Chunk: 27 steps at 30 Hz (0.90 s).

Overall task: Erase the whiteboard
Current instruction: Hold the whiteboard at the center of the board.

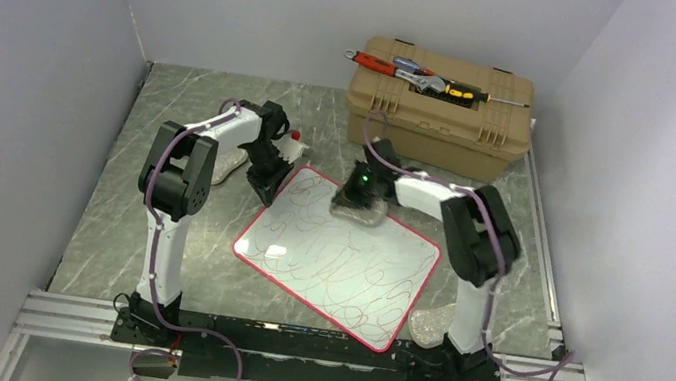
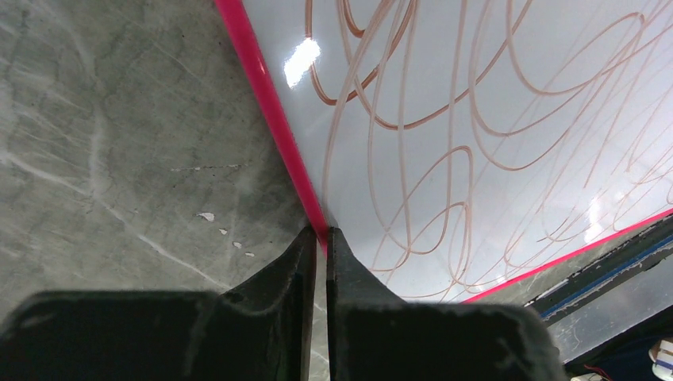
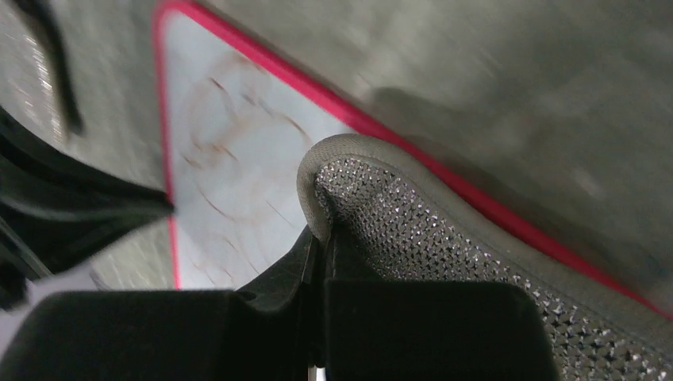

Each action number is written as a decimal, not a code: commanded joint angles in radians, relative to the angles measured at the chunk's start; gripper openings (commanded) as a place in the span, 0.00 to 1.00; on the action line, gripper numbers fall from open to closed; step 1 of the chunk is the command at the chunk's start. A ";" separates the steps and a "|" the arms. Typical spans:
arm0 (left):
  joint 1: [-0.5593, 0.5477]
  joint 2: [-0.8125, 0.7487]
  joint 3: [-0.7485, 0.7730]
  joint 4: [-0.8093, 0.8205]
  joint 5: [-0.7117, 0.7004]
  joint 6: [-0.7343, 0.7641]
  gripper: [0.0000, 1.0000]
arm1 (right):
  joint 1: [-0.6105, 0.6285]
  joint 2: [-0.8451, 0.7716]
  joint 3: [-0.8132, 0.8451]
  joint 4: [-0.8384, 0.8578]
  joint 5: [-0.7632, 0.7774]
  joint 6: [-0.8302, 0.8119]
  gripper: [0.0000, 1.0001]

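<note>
The whiteboard [image 1: 334,261] lies flat on the marble table, tilted, with a thin red rim and reddish scribbles all over its white face. My left gripper [image 1: 265,190] is at its far left edge. In the left wrist view the left gripper [image 2: 321,232] has its fingertips pinched on the red rim [image 2: 274,119], with the scribbled whiteboard [image 2: 476,119] to the right. My right gripper [image 1: 361,194] is down at the board's far edge, shut on a grey mesh cloth [image 1: 361,214]. The right wrist view shows the right gripper [image 3: 321,234] clamping the cloth [image 3: 444,238] on the whiteboard [image 3: 230,159].
A tan toolbox [image 1: 441,115] stands at the back right with a wrench and screwdrivers [image 1: 422,74] on its lid. A second grey cloth [image 1: 431,321] lies by the right arm's base, another [image 1: 231,167] behind the left arm. White walls enclose the table.
</note>
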 commanded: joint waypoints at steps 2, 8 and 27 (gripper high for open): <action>-0.029 0.124 -0.076 0.145 -0.090 0.031 0.11 | 0.058 0.238 0.251 0.058 0.132 0.025 0.00; -0.036 0.130 -0.078 0.149 -0.103 0.036 0.07 | 0.051 0.218 0.236 0.019 0.151 -0.026 0.00; -0.036 0.131 -0.086 0.161 -0.099 0.030 0.04 | 0.067 0.325 0.314 0.006 0.162 -0.002 0.00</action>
